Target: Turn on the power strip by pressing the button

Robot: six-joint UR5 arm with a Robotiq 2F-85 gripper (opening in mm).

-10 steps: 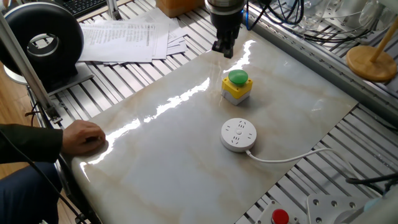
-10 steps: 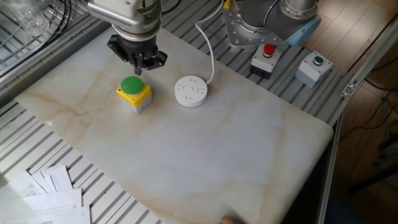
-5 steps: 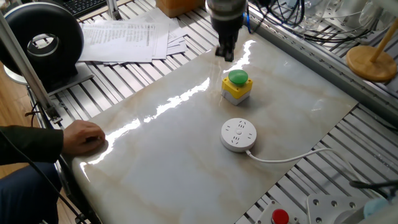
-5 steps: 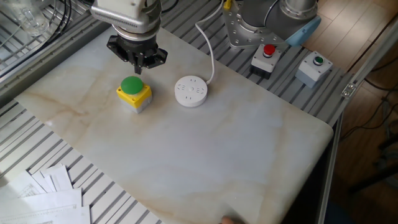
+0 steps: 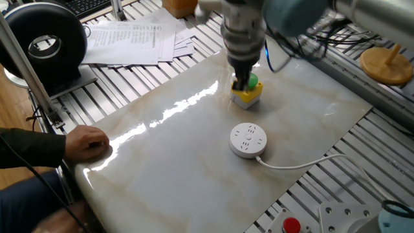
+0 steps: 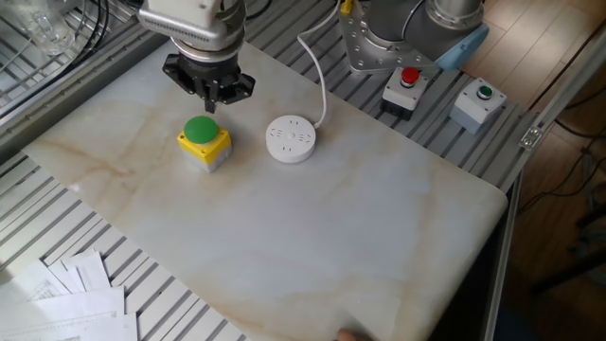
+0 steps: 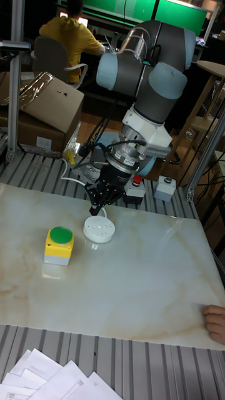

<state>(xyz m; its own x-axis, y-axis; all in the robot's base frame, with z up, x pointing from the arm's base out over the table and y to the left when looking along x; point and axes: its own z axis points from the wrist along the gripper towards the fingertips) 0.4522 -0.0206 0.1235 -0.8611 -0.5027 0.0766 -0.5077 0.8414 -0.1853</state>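
Observation:
The power strip (image 5: 248,140) (image 6: 290,139) (image 7: 99,230) is a round white puck lying flat on the marble board, with its white cable (image 5: 304,162) trailing off the edge. The button on it is small and sits at its centre. In one fixed view my gripper (image 5: 244,81) is blurred and overlaps the green dome of a yellow box (image 5: 248,96). The other fixed view puts the gripper (image 6: 210,97) just behind that box (image 6: 204,142), left of the strip, with its fingertips meeting in a point. From the tall fixed view the gripper (image 7: 100,209) hangs just over the strip's far edge.
A person's hand (image 5: 87,142) (image 7: 214,322) rests on the board's edge. Beyond the board stand a red-button box (image 6: 405,83) and a grey box with a green button (image 6: 476,102). Papers (image 5: 136,39), a black round device (image 5: 42,45) and a wooden stand (image 5: 387,65) lie around it.
In one fixed view the gripper has come down and toward the camera, from behind the yellow box to over its green dome. The other fixed view shows hardly any shift.

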